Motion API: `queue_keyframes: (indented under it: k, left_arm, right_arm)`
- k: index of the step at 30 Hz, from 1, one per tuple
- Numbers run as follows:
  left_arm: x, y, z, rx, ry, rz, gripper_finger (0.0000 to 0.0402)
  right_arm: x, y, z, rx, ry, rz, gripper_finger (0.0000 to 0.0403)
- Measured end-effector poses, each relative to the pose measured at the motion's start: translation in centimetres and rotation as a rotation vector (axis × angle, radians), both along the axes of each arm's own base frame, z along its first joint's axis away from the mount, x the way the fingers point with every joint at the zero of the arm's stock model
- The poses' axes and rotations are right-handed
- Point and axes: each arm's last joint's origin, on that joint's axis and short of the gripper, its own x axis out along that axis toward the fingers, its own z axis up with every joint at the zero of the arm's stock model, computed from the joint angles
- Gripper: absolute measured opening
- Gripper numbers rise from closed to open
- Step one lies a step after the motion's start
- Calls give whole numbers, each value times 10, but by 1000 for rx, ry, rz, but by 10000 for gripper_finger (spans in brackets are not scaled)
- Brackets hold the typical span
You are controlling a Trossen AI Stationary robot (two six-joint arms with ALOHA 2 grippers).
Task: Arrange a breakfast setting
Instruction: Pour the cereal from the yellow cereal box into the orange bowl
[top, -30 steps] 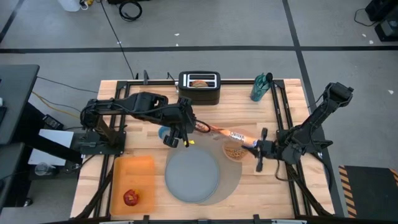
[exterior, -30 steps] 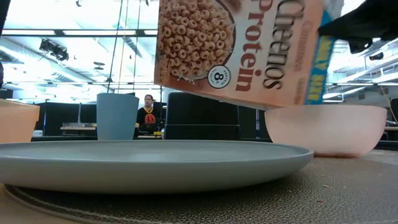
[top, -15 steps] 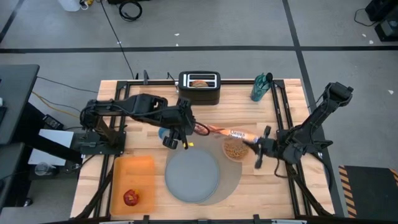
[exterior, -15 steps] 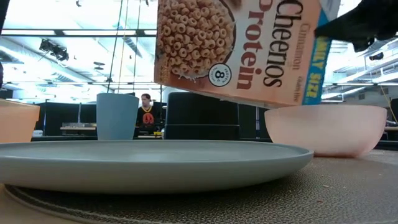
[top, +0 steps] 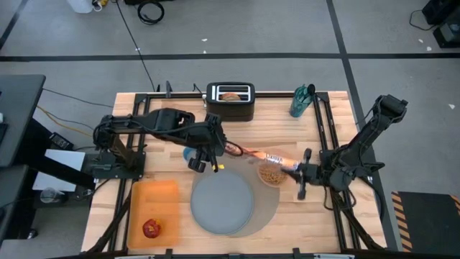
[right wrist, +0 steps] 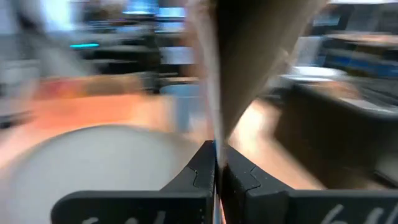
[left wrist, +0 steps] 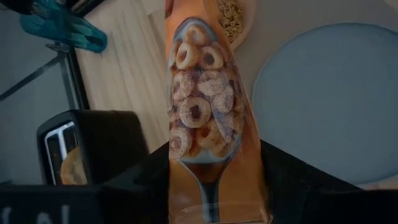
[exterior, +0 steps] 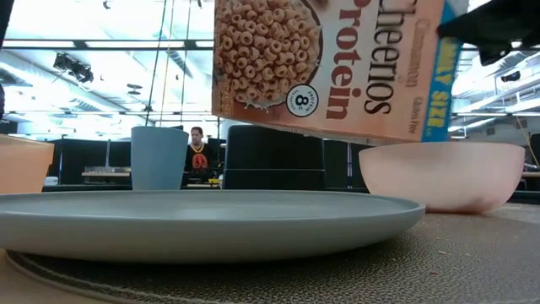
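An orange Cheerios cereal box (top: pixel 262 155) hangs tilted over the translucent pink bowl (top: pixel 271 173), which holds cereal and stands on the round grey mat (top: pixel 267 205). My left gripper (top: pixel 219 147) holds the box's left end and my right gripper (top: pixel 293 167) its right end. The blue-grey plate (top: pixel 223 203) lies on the mat. The small blue cup (top: pixel 188 153) stands under my left arm. The bagel (top: pixel 230 96) sticks out of the black toaster (top: pixel 231 101). The red apple (top: pixel 151 229) lies on the orange board (top: pixel 152 208). No spoon shows. My left gripper pinches the box's end (left wrist: pixel 214 186) between its two fingers (left wrist: pixel 143 183), which lie on the box's two broad faces. The fingers come steeply down from the table's left. The box is clear of the table. My right gripper pinches a thin edge of the box's other end (right wrist: pixel 216 134) between its shut fingers (right wrist: pixel 202 168), coming from the table's right. That end hangs above the bowl (exterior: pixel 439 173).
A teal bottle (top: pixel 300 101) stands at the table's far right. The toaster stands at the far edge, behind the box. The orange board takes the near left corner. A person shows in the room beyond the table (exterior: pixel 198 152).
The box's right end, in my right gripper, has risen a little above the bowl, so the box hangs closer to level. Its left end in my left gripper has stayed put. Both grippers have kept their hold.
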Motion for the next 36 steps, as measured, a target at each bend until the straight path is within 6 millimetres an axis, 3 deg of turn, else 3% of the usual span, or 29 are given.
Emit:
queue_keyframes:
  k: [1,4,7,9,12,20,23,26,29,36]
  left_arm:
    - [0,0,0,2,-6,6,194]
    - [0,0,0,-8,-2,-5,194]
    - [0,-1,0,4,-7,-1,194]
    - [0,0,1,-5,-3,-10,193]
    - [1,-1,2,4,-16,-5,193]
    - [0,-1,3,4,-22,-14,193]
    - [0,-1,4,8,-29,-11,193]
    - [1,-1,4,-5,-29,-16,193]
    - [1,-2,4,1,-33,-7,193]
    - [2,-2,3,-1,-30,-10,193]
  right_arm:
    - [-1,-1,0,5,-6,-35,14]
    - [1,2,0,15,9,77,14]
    - [1,-1,-2,27,-2,-15,14]
    - [3,0,-2,47,15,89,14]
    - [3,-4,-4,51,8,-6,14]
    - [11,-8,-5,97,35,106,15]
    - [10,-11,-6,98,25,16,15]
    - [12,-8,-6,109,48,142,15]
    - [10,-11,-7,98,31,15,16]
    - [12,-8,-3,148,9,94,61]
